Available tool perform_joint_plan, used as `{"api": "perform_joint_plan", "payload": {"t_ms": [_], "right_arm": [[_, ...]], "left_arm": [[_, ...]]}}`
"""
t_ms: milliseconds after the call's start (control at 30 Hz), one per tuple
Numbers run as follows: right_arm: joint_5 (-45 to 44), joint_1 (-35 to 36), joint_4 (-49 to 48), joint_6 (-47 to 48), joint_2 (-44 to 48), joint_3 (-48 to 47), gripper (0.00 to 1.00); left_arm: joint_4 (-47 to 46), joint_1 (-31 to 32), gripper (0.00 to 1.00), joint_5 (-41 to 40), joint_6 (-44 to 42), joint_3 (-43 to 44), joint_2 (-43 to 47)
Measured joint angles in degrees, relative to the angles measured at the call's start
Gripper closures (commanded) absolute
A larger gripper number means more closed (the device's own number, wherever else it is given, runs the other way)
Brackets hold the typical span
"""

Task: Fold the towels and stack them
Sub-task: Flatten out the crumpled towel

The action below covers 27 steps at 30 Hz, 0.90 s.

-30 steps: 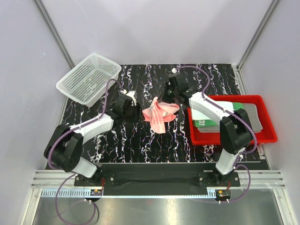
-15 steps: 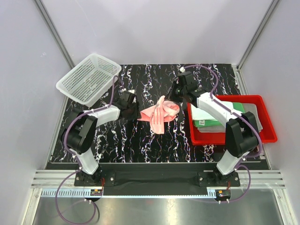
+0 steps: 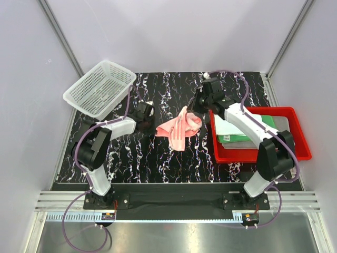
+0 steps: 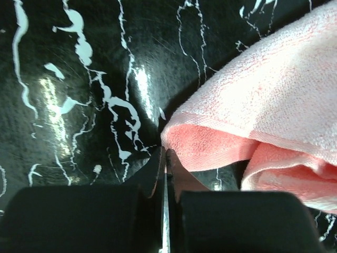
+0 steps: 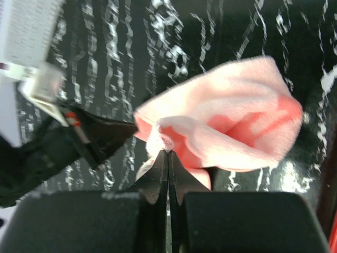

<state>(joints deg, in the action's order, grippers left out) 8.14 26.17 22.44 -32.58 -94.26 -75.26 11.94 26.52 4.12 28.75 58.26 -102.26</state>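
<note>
A pink towel [image 3: 180, 127] lies bunched at the table's middle, stretched between both grippers. My left gripper [image 3: 154, 128] is shut at the towel's left corner. In the left wrist view its tips [image 4: 165, 153] meet right at the corner of the pink towel [image 4: 253, 100]. My right gripper [image 3: 194, 114] is shut on the towel's right side. The right wrist view shows it [image 5: 168, 153] pinching a fold of the pink towel [image 5: 237, 116], held well above the table. Green [image 3: 269, 120], white [image 3: 231, 126] and grey [image 3: 288, 129] towels lie stacked in the red tray.
The red tray [image 3: 263, 156] sits at the right, close beside the right arm. A white mesh basket [image 3: 100, 87] stands tilted at the back left. The left gripper's black body [image 5: 100, 137] shows in the right wrist view, close to the towel.
My left gripper was open beside the towel and has shut at its corner. The right gripper has shifted slightly right and back with the towel, spreading it a little.
</note>
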Motion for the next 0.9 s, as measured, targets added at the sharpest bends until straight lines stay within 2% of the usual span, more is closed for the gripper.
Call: {"api": "perform_joint_plan", "payload": {"t_ms": [133, 233, 267, 333, 367, 400, 467, 533, 633, 767, 900], "right_arm": [[0.6, -1.1, -0.3, -0.6, -0.4, -6.4, 1.0], [1.1, -3.3, -1.5, -2.1, -6.2, -18.7, 1.0], [1.4, -4.2, -2.7, -2.6, -9.9, -24.3, 0.96], [1.8, -5.8, -4.2, -3.9, -18.4, -36.4, 0.79], [2.3, -6.4, -3.8, -4.3, -23.2, -42.7, 0.65], [2.9, -6.9, -3.0, -4.5, -28.4, -49.5, 0.57], [4.2, -7.6, 1.1, -3.9, -38.2, -61.5, 0.48], [5.4, -7.9, 5.9, -2.1, -44.3, -67.1, 0.48], [5.9, -7.7, 12.7, 1.0, -45.0, -62.1, 0.5], [4.0, -7.2, 16.5, 4.7, -37.9, -44.3, 0.47], [0.4, -4.8, 20.3, 9.1, -31.8, -36.9, 0.46]], "left_arm": [[0.4, 0.0, 1.0, 1.3, 0.0, -0.6, 0.7], [3.1, 0.0, 1.0, 1.7, 0.0, -0.8, 1.7], [3.9, 0.0, 1.0, 1.7, 0.0, -0.8, 2.0], [5.4, 0.0, 1.0, 1.7, 0.0, -1.0, 2.8], [6.0, 0.0, 1.0, 1.6, 0.0, -1.2, 3.3], [6.5, 0.0, 1.0, 1.6, 0.1, -1.6, 3.8], [7.4, 0.0, 1.0, 1.5, 0.3, -2.2, 4.8], [8.2, -0.2, 1.0, 1.4, 0.5, -3.0, 5.8], [8.9, -0.9, 1.0, 1.3, 1.1, -3.8, 6.8], [9.4, -2.3, 1.0, 1.2, 1.6, -4.2, 7.9], [9.3, -2.7, 1.0, 1.4, 1.9, -4.5, 9.0]]}}
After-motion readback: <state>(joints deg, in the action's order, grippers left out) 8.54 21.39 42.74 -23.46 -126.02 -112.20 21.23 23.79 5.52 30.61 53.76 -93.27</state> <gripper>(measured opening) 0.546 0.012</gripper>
